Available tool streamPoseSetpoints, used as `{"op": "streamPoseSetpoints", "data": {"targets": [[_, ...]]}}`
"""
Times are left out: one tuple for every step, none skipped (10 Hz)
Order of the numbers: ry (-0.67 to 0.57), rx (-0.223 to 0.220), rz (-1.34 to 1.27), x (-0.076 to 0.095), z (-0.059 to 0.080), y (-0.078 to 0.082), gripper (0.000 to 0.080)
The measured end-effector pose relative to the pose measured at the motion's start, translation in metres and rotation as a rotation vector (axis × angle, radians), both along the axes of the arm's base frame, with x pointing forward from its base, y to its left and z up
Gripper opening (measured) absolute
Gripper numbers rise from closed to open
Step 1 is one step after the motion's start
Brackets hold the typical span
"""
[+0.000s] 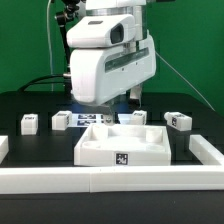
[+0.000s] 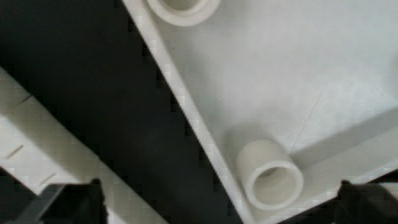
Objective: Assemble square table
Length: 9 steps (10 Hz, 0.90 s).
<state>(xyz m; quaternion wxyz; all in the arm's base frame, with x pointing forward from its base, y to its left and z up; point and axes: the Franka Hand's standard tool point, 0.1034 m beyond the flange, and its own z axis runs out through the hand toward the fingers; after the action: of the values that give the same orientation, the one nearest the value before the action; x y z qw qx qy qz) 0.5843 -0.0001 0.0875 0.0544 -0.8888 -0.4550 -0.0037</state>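
Note:
The white square tabletop [image 1: 125,143] lies near the front of the black table, rim up, with a black-white tag [image 1: 122,158] on its front wall. My gripper [image 1: 120,103] hangs low over its far side, largely hidden by the white hand. In the wrist view the tabletop [image 2: 285,90] fills the right of the frame, showing two round corner sockets [image 2: 276,183] [image 2: 183,8]. My gripper [image 2: 214,205] is open; its dark fingertips [image 2: 63,200] straddle the tabletop's edge and the nearer socket without touching either. Small white tagged legs [image 1: 29,123] [image 1: 60,120] [image 1: 178,121] stand behind the tabletop.
A long white border rail [image 1: 110,181] runs along the table's front, with ends rising at the exterior view's left [image 1: 3,148] and right [image 1: 206,150]. The marker board [image 1: 88,120] lies flat behind the tabletop. In the wrist view the rail [image 2: 27,130] shows beside the black table.

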Motion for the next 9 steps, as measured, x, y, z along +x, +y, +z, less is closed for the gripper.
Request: {"op": "streamPoseSetpoints", "data": {"targets": [[0.000, 0.000, 0.000, 0.000, 0.000, 0.000, 0.0649], [0.000, 0.000, 0.000, 0.000, 0.000, 0.000, 0.0649], [0.000, 0.000, 0.000, 0.000, 0.000, 0.000, 0.0649], [0.001, -0.001, 0.000, 0.000, 0.000, 0.000, 0.0649], [0.001, -0.001, 0.000, 0.000, 0.000, 0.000, 0.0649], [-0.014, -0.002, 0.020, 0.000, -0.001, -0.001, 0.0649], [-0.085, -0.013, 0.113, -0.005, -0.004, -0.003, 0.0649], [-0.120, -0.026, 0.186, -0.015, -0.007, -0.001, 0.0649], [-0.138, -0.038, 0.259, -0.021, -0.012, 0.004, 0.0649]]}}
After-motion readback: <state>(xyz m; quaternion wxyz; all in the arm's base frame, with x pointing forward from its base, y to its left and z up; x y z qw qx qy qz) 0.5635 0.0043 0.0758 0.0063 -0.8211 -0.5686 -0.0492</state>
